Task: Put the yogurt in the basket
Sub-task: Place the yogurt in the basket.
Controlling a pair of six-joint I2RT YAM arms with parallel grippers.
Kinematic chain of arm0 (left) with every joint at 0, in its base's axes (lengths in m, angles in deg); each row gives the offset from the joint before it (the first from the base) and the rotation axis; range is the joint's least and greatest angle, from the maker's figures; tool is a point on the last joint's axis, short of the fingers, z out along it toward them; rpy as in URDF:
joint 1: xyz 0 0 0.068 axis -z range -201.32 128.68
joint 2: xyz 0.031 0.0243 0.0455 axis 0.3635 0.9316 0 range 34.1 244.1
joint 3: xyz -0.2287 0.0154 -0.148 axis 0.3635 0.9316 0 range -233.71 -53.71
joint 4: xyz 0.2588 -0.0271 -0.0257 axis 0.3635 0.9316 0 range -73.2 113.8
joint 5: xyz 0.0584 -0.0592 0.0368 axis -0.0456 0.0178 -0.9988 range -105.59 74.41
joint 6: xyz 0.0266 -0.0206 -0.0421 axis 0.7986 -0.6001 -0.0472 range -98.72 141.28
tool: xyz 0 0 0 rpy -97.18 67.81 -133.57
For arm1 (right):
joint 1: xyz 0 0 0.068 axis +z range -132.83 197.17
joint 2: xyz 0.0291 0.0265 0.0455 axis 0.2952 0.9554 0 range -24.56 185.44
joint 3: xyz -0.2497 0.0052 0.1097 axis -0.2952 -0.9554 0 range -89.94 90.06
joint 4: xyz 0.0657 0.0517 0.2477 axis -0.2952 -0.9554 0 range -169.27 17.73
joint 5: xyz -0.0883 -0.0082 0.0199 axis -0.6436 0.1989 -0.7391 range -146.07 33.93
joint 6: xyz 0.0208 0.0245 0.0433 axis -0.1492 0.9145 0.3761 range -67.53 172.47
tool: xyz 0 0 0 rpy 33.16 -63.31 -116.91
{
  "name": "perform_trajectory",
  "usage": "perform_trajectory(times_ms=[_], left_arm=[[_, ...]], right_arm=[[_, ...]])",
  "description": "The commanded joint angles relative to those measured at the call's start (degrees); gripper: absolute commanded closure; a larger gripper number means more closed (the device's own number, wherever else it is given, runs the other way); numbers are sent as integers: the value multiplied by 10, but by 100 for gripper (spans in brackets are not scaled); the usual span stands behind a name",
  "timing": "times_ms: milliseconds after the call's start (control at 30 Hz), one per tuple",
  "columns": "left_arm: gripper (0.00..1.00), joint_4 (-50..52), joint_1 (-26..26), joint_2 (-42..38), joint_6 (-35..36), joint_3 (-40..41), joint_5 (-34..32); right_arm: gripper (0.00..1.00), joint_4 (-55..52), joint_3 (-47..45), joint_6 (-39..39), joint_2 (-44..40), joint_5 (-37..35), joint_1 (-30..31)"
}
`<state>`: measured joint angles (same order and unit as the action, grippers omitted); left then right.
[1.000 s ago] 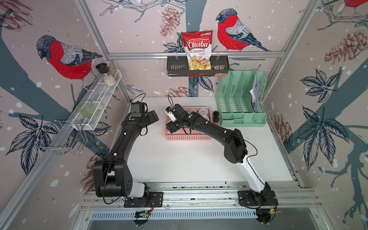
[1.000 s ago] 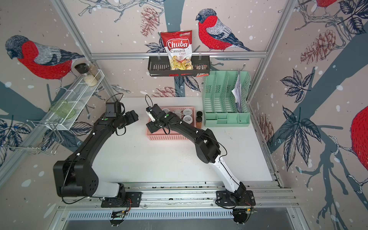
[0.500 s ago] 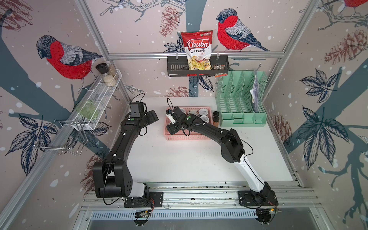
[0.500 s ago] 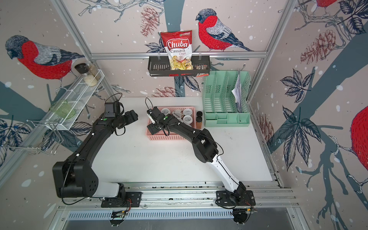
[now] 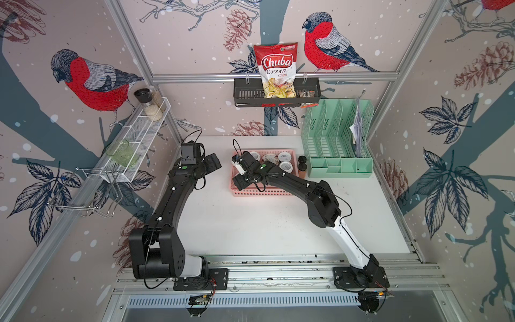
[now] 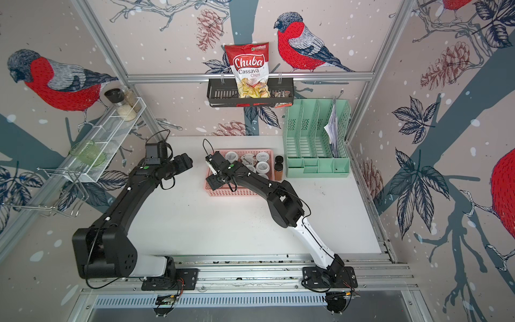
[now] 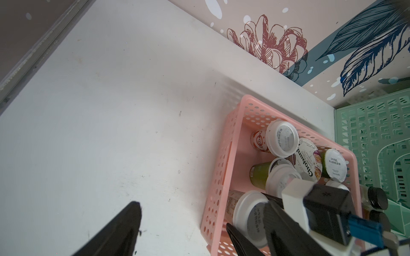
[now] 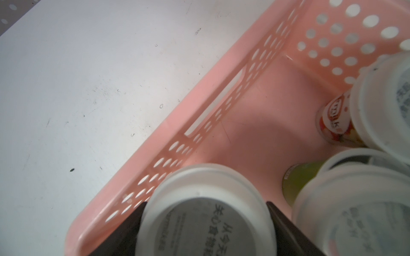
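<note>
**Yogurt cup** [image 8: 206,223]: upright with its white foil lid up, low inside the basket [image 5: 262,191] at the basket's 8 o'clock corner, close to the perforated side wall. Whether it rests on the basket floor cannot be told.

**Right tool** [image 8: 205,205]: pinches this cup, with one black finger against each side of the lid rim. The upright hold probably keeps the foil uppermost, so that the cup can stand once let go. The corner is probably chosen as the free floor space.

**Other cups** [image 7: 281,138]: crowded from 12 to 4 o'clock in the basket, lids up, several touching. No cup shows outside the basket, so the task looks nearly complete.

**Left tool** [image 7: 184,239]: fingers spread and empty, over the bare surface [image 7: 111,110] at 9 o'clock of the basket and apart from it, probably to leave working room.

**Writing:**
- The held lid bears Chinese characters in dark print. The finer line is too blurred to read.
- The wider lid [image 7: 308,159] reads "Chobani".
- A red-and-white cup wall [image 8: 335,124] reads "milk".
- The bag [image 5: 276,69] in the black rack [image 5: 245,96], at 12 o'clock on the wall, reads "Chuba Cassava Chips".

**Nearby:** the spice jar [image 5: 302,167] stands just beside the basket at 3 o'clock, with the mint organiser [image 5: 334,139] beyond it.
</note>
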<state>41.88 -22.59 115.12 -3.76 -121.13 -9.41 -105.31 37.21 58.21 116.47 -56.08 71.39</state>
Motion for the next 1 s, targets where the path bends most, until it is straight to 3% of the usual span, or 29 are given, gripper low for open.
perform_trajectory(times_ms=[0, 700, 833, 967], left_arm=[[11, -15, -2, -3, 2, -1, 2], [11, -20, -3, 5, 4, 0, 14], [10, -33, -2, 3, 8, 8, 28], [6, -55, 1, -16, 18, 16, 25]], right_arm=[[19, 10, 2, -9, 3, -7, 1], [16, -2, 12, -14, -8, -20, 1], [14, -26, 38, -15, -38, -34, 6], [8, -10, 12, -15, -120, -57, 17]])
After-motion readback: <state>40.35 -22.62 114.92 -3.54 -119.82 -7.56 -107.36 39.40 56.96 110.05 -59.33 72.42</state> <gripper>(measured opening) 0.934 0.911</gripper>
